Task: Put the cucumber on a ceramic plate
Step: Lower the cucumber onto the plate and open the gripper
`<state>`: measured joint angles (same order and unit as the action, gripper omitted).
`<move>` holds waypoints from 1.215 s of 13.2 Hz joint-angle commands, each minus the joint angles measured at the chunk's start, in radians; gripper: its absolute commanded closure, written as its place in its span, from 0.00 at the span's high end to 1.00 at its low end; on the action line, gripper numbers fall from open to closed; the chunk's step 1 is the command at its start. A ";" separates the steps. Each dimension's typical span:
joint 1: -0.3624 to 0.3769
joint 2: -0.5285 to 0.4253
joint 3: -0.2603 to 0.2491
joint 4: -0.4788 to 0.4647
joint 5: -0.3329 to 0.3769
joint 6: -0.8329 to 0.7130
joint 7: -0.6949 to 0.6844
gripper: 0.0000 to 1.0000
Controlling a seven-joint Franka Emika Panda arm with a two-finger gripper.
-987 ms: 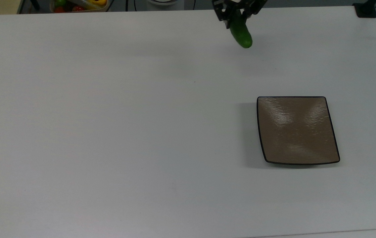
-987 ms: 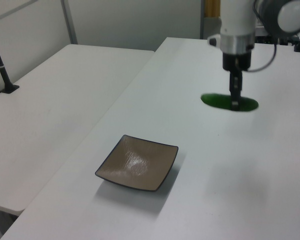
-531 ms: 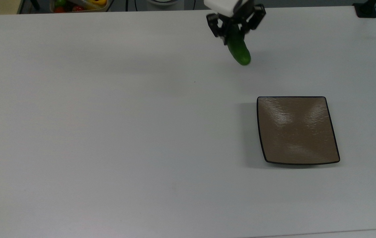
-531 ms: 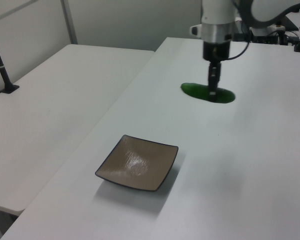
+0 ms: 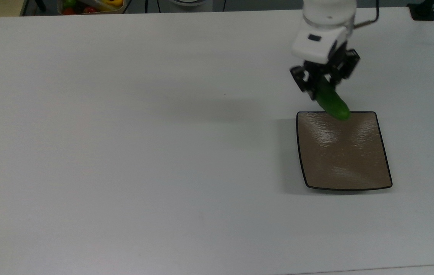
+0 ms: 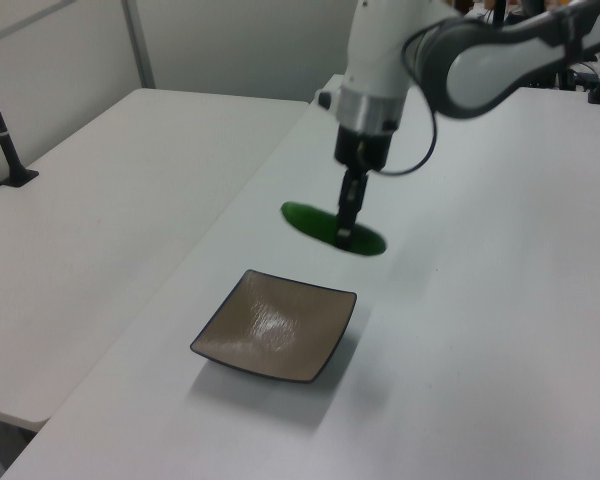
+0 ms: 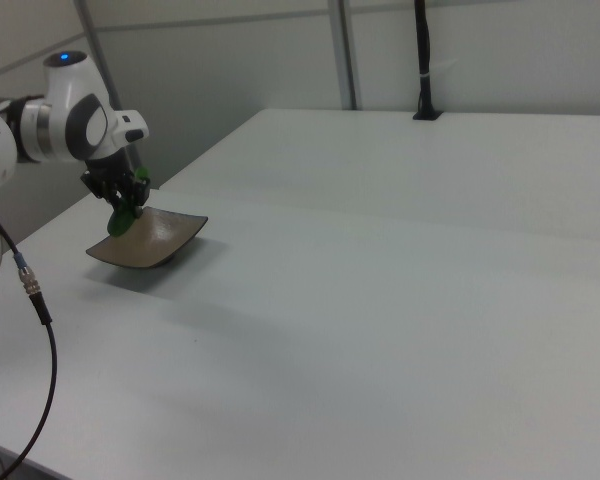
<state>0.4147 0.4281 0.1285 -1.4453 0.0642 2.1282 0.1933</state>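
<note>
The cucumber [image 5: 331, 101] is hanging clamped in the pincer [image 5: 322, 82] above the ceramic plate's [image 5: 343, 168] desk-back edge, needing carrying over its centre and lowering.

We seem to be looking at a robotics lab or test room rather than a home. A broad plain white table [image 5: 125, 152] carries the workspace, and the white robot arm [image 6: 450, 60] stands over it. Just past the table's far edge in the top view sits a bin of toy fruit and vegetables [image 5: 91, 5]. A second white table [image 6: 100, 200] stands beside the first, with a black clamped post [image 6: 5, 140] on it. Bare grey partition walls [image 7: 280, 60] rise behind the tables.
</note>
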 commanded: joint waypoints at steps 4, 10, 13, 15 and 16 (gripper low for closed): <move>0.065 0.202 -0.012 0.101 -0.049 0.294 0.072 0.03; 0.068 0.311 -0.013 0.129 -0.049 0.444 0.098 0.23; 0.067 0.311 -0.012 0.121 -0.049 0.444 0.092 0.51; 0.064 0.311 -0.013 0.114 -0.049 0.443 0.090 0.58; 0.065 0.310 -0.013 0.105 -0.049 0.443 0.090 0.61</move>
<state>0.4694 0.7334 0.1273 -1.3402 0.0303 2.5651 0.2617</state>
